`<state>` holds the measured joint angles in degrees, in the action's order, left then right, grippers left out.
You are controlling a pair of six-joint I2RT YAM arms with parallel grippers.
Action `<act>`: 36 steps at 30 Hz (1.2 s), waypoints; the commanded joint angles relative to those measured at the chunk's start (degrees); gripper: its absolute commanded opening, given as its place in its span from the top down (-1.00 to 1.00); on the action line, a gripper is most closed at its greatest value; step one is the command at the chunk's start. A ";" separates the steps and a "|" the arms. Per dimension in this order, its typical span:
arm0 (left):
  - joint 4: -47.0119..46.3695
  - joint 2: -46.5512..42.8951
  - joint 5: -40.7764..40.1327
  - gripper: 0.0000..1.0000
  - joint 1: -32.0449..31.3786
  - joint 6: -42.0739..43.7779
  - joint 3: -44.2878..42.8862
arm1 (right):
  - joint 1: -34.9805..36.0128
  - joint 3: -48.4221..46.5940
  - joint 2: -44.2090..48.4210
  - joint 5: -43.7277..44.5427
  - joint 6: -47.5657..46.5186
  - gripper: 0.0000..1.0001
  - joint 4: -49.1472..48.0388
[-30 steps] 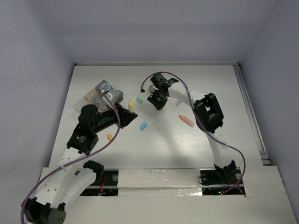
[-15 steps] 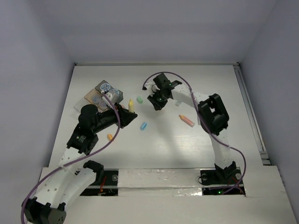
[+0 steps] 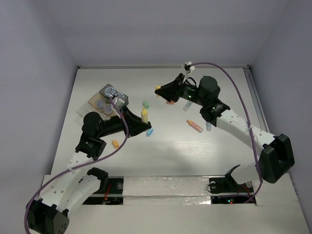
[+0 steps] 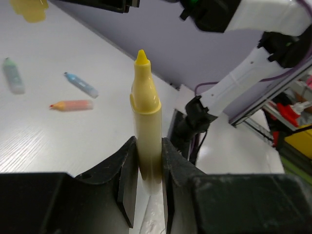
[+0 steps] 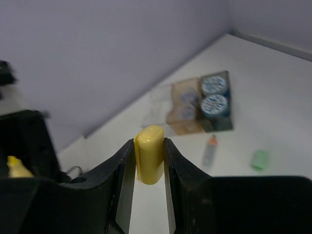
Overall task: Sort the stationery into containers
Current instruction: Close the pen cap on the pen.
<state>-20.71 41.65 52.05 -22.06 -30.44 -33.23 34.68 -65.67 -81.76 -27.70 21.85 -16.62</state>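
Note:
My left gripper (image 3: 140,125) is shut on a yellow pen (image 3: 144,115), held upright above the table with its pointed tip bare; the left wrist view shows the pen (image 4: 146,114) clamped between the jaws of that gripper (image 4: 147,148). My right gripper (image 3: 163,90) is shut on a small yellow cap (image 3: 158,88), held in the air at the back middle; the right wrist view shows the cap (image 5: 149,153) between the jaws of that gripper (image 5: 149,146). The containers (image 3: 105,100) sit at the back left, the dark grey box holding two round blue-patterned tubs (image 5: 215,104).
Loose on the table: a green eraser (image 3: 145,104), a blue pen (image 3: 150,132), an orange piece (image 3: 115,144), an orange pen (image 3: 194,126) and a pale blue pen (image 3: 208,126). A raised rail (image 3: 258,112) runs along the right edge.
My right arm has swung wide to the right and its gripper has risen and moved back-left, now showing the yellow cap. My left gripper has shifted the yellow pen slightly right and nearer.

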 commanded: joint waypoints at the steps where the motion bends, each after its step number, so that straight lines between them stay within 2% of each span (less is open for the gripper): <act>1: -18.04 1.24 8.24 1.00 -0.17 -10.42 1.32 | 0.04 4.84 1.16 -5.95 19.18 1.00 -23.57; 7: -20.16 4.40 10.35 1.00 -0.17 -12.28 0.54 | 0.04 7.84 0.20 -11.05 35.16 1.00 -44.33; 10: -20.60 6.07 10.79 1.00 -0.17 -13.24 -0.08 | 0.65 8.28 -0.77 -12.37 38.36 1.00 -49.28; 20: -21.82 8.71 11.05 1.00 -0.17 -14.03 -0.17 | 3.12 5.82 -3.23 -14.13 38.71 1.00 -52.19; 29: -24.82 8.54 12.11 1.00 -0.17 -16.15 -0.34 | 4.79 1.16 -10.08 -18.70 44.24 1.00 -58.52; 36: -24.82 8.10 11.49 1.00 -0.17 -16.06 -0.52 | 5.31 1.59 -10.79 -19.84 45.39 1.00 -60.37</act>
<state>-41.28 50.85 62.54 -22.06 -46.46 -32.23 39.27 -62.00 -93.01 -45.80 66.11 -71.37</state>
